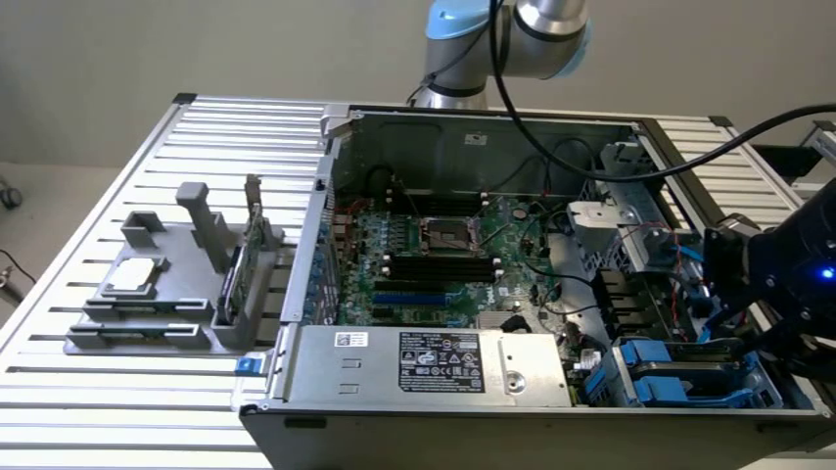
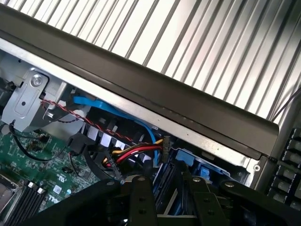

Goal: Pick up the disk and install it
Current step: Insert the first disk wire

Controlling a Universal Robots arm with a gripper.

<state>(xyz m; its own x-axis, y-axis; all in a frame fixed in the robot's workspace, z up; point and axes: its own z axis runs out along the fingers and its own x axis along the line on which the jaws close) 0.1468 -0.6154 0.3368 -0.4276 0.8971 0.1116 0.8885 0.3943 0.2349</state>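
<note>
Slatted metal desk (image 1: 222, 127): open PC case (image 1: 444, 147) on the exterior view's right, grey plastic rack (image 1: 137, 311) just beside it, left.

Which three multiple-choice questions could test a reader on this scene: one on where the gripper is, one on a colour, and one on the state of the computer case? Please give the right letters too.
1. Where at the computer case is the gripper?
A) well outside it
B) at its drive-bay corner, on the exterior view's right
C) at its corner on the exterior view's left

2. What colour are the plastic rails in the drive bays?
A) blue
B) orange
C) white

3. In what state is the computer case?
A) closed by a side panel
B) open but without any boards
C) open, with the motherboard exposed

Answers:
1 B: the black gripper hangs just beside the drive bays.
2 A: the rails show bright blue in the exterior view.
3 C: the green motherboard lies uncovered, with its slots and cables visible.
</note>
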